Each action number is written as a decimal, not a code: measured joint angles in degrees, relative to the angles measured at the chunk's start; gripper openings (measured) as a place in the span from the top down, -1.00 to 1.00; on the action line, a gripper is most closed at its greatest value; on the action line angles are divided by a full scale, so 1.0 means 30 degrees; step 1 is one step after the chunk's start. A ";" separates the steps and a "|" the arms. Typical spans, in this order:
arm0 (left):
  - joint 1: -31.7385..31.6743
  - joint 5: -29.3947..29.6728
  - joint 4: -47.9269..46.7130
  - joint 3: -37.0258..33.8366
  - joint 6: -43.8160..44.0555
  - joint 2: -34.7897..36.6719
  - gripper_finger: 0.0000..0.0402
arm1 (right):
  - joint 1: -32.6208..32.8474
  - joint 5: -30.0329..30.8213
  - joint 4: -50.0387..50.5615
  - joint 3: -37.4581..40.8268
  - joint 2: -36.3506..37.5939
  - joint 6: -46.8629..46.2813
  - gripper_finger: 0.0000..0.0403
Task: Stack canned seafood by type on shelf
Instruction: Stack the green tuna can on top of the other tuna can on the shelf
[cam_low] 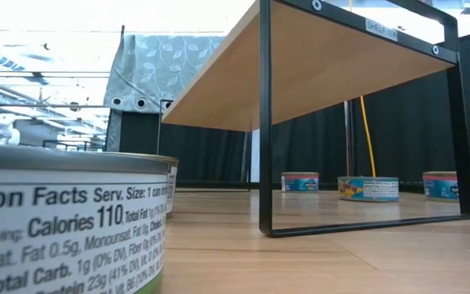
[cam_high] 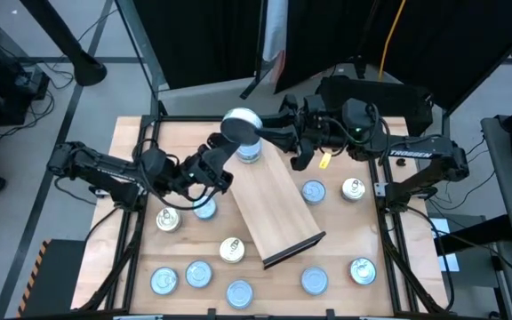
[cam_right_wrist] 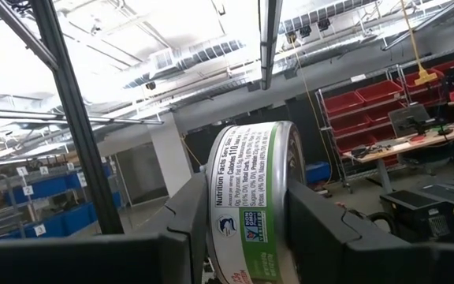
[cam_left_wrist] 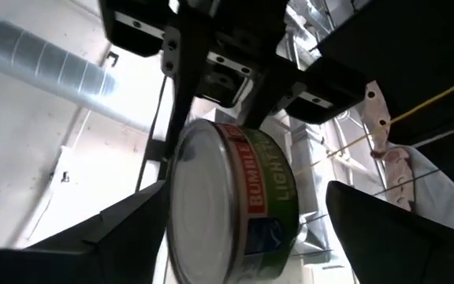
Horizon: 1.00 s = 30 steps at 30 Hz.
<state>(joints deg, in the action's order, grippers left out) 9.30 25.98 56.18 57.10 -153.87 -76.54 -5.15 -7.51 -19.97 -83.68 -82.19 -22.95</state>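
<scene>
Nearest the low camera sits a round silver-rimmed tin with a white nutrition label (cam_low: 64,220), filling the corner of the light wooden tabletop (cam_low: 317,253). Above the far end of the light-wood shelf with thin dark metal legs (cam_high: 278,209), the right gripper (cam_high: 254,135) is clenched on a round tin with a green-and-white label (cam_right_wrist: 251,205), held up on edge in the air. The left gripper (cam_high: 223,158) stands spread wide just beside it, its fingers (cam_left_wrist: 117,229) on either side of that same tin, apparently not pressing on it.

As I judge it, this looks like a handover; if the right gripper lets go before the left one closes, the tin could drop onto the shelf top and roll off. The two grippers are crowded close and might knock each other.

Other blue-white-topped tins (cam_high: 164,281) lie scattered around the tabletop. Behind hang black curtains (cam_low: 398,122); red storage bins (cam_right_wrist: 369,102) show in the room beyond
</scene>
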 joint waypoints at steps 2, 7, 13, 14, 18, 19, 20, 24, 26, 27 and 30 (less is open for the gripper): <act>-0.0007 -0.0116 0.0007 0.0000 -0.0041 -0.0042 -0.69 | 0.0000 -0.0004 -0.0015 0.0000 0.0000 -0.0124 0.40; 0.0011 -0.1138 0.0114 0.0000 -0.0354 -0.0057 -0.69 | 0.0000 -0.0007 0.0037 0.0000 -0.0095 -0.0571 0.40; -0.0366 -0.1217 0.0131 -0.0007 -0.0369 -0.0057 -0.68 | 0.0058 0.0153 0.0464 0.0000 -0.0272 -0.0674 0.40; -0.0437 -0.1312 0.0126 -0.0007 -0.0356 -0.0057 -0.68 | 0.0058 0.0153 0.0553 0.0001 -0.0316 -0.0742 0.40; -0.0525 -0.1499 0.0095 -0.0015 -0.0032 -0.0057 -0.59 | 0.0058 0.0121 0.0726 0.0015 -0.0517 -0.0848 0.40; -0.0525 -0.1501 0.0089 -0.0024 0.0076 -0.0065 -0.54 | 0.0054 0.0086 0.0743 0.0015 -0.0517 -0.0840 0.39; -0.0517 -0.1497 0.0110 -0.0079 0.0149 -0.0071 -0.48 | 0.0026 0.0027 0.0740 0.0015 -0.0517 -0.0780 0.39; -0.0529 -0.1298 0.0117 -0.0489 0.0568 -0.0071 -0.21 | -0.0043 0.0021 0.0708 0.0015 -0.0517 -0.0550 0.37; -0.0525 -0.1282 0.0115 -0.0673 0.0995 -0.0071 -0.07 | -0.0125 0.0009 0.0602 0.0015 -0.0517 -0.0513 0.37; -0.0525 -0.1280 0.0143 -0.0739 0.1072 -0.0071 -0.01 | -0.0147 -0.0007 0.0602 0.0015 -0.0517 -0.0567 0.37; -0.0525 -0.1152 0.0203 -0.0873 0.1131 -0.0064 0.14 | -0.0332 0.0127 0.0796 0.0015 -0.0507 -0.0825 0.36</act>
<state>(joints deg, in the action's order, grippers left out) 7.73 22.52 56.79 54.48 -150.48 -76.73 -6.14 -7.13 -17.58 -83.64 -83.71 -25.43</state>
